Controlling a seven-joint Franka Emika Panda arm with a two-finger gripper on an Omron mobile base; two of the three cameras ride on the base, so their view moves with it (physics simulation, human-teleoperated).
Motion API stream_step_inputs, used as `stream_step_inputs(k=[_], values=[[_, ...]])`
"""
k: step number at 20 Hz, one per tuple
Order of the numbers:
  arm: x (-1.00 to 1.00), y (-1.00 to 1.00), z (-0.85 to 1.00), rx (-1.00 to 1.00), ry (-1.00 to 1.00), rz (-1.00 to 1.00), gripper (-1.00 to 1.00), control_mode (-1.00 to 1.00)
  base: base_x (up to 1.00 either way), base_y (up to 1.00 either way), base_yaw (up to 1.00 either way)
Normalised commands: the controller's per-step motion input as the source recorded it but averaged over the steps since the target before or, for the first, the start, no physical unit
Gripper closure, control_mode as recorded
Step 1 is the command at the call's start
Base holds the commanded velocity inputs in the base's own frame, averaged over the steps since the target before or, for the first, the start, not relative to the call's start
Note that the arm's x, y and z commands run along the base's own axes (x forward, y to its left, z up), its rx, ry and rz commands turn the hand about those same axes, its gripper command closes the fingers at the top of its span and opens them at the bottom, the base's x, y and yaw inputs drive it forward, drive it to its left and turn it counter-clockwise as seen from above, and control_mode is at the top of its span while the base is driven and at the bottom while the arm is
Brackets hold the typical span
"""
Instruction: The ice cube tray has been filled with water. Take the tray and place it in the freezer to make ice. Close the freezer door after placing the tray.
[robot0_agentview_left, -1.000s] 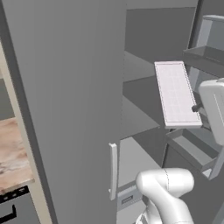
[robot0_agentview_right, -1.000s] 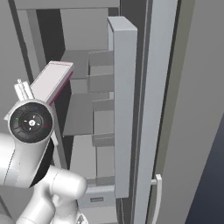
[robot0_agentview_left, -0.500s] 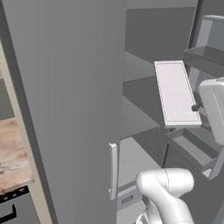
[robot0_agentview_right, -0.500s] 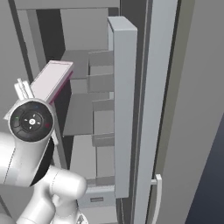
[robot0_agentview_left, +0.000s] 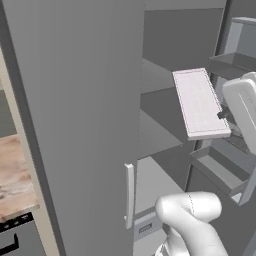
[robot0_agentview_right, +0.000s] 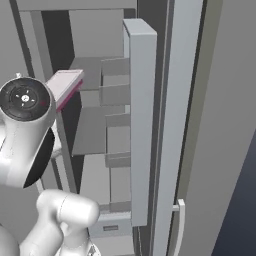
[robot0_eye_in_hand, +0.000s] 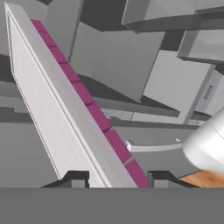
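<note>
Gripper (robot0_eye_in_hand: 114, 177): I am gripping the ice cube tray (robot0_agentview_left: 200, 102), fingers clamped on its edge.
Risk: tray probably tilting; no water seen spilling over the freezer (robot0_agentview_left: 160, 107) shelf.

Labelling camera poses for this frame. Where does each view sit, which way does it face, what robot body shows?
Left base view: behind-left of the arm, facing the open freezer; white arm lower right, ice cube tray held up.
Right base view: behind-right, facing the freezer door; arm lower left.
Hand view: on the hand, looking along the tray.
All share the tray.
</note>
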Motion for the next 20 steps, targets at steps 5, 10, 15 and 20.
stream_step_inputs(k=[5, 10, 15, 20], values=[[0.07, -0.12, 0.05, -0.08, 0.14, 0.0, 1.0, -1.0, 0.0, 0.0, 0.0], [0.01, 0.0, 0.08, -0.12, 0.05, 0.0, 1.0, -1.0, 0.0, 0.0, 0.0], [0.0, 0.04, 0.03, -0.16, 0.0, 0.0, 1.0, -1.0, 0.0, 0.0, 0.0], [0.0, 0.0, 0.0, -0.07, -0.08, 0.0, 1.0, -1.0, 0.0, 0.0, 0.0]])
